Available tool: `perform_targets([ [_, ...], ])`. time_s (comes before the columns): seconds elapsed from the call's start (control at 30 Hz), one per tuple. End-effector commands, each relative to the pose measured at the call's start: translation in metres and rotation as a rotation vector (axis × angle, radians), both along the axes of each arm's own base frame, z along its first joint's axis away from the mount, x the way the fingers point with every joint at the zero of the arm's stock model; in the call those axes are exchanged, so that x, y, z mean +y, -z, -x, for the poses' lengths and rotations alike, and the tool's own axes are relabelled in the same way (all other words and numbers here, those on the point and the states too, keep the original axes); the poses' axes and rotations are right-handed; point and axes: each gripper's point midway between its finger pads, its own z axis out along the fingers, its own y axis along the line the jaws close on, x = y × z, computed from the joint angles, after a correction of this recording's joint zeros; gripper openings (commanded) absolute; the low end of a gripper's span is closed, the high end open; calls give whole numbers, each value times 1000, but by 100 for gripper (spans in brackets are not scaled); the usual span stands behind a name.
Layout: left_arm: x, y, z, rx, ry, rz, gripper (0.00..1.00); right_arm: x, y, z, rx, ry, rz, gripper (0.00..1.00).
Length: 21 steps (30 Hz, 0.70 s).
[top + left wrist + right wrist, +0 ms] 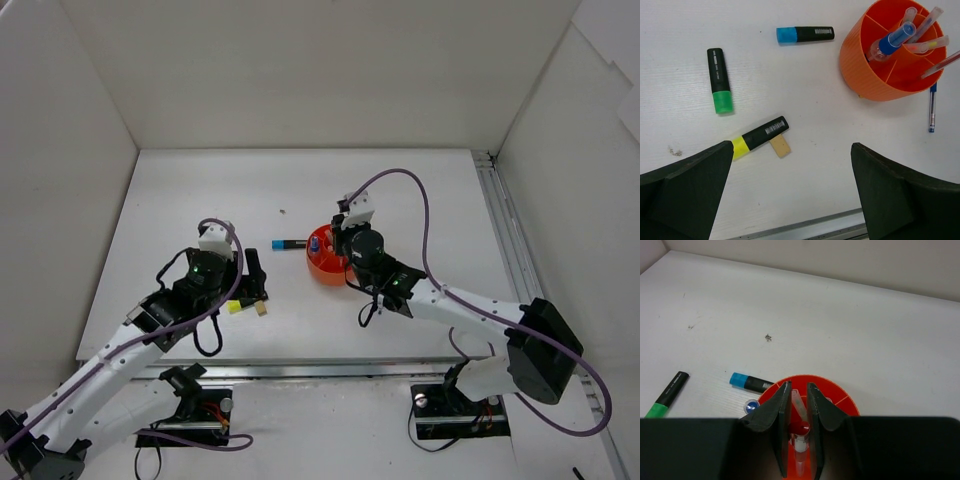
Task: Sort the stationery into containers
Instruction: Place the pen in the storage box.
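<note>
The orange tub (875, 75) stands on the white table with a blue-white marker (892, 40) and several pens upright in it. Right above it, my right gripper (798, 390) is shut on a thin red pen (803, 426) that points down into the tub (840, 395). My left gripper (792, 155) hovers open over the table near the front rail, holding nothing. Just ahead of it lie a yellow-capped highlighter (760, 136) and a tan eraser (780, 147) touching it. A green-capped highlighter (719, 80) and a blue-capped highlighter (805, 34) lie farther off.
A blue pen (931, 107) lies on the table beside the tub's right side. A metal rail (805, 227) runs along the table's near edge. White walls (90, 150) enclose the table on the left, back and right.
</note>
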Motion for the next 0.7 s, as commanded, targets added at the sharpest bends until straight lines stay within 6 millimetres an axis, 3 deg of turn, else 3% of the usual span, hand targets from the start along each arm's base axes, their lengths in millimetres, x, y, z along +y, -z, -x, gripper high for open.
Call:
perform_targets([
  [0.0, -8, -40, -11, -80, 21, 99, 100, 7, -9, -8, -34, 28, -78, 0],
  [0.07, -4, -40, -13, -81, 11, 106, 100, 8, -1, -6, -18, 22, -77, 0],
  [0.17, -2, -39, -14, -70, 7, 112, 100, 7, 1, -1, -4, 13, -107, 12],
  [0.2, -2, -37, -15, -62, 9, 117, 100, 6, -1, 1, -4, 8, -125, 28],
  [0.23, 0, -36, -16, -58, 4, 117, 100, 5, 3, 5, 6, 2, -128, 34],
  [0.27, -3, -34, -15, -53, 17, 122, 100, 3, -5, 9, -6, -3, -150, 45],
  [0.43, -6, -29, -17, -30, 31, 129, 100, -18, -15, 25, 1, 26, -220, 62],
  [0.53, -8, -28, -16, -19, 46, 129, 100, -33, -19, 39, 53, 46, -211, 96],
  [0.57, -9, -28, -15, -19, 54, 132, 100, -44, -14, 49, 106, 61, -190, 98],
  [0.63, -7, -28, -16, -20, 49, 134, 100, -64, -22, 56, 129, 130, -217, 98],
  [0.67, -7, -26, -16, -16, 49, 131, 100, -73, -11, 63, 174, 152, -194, 98],
])
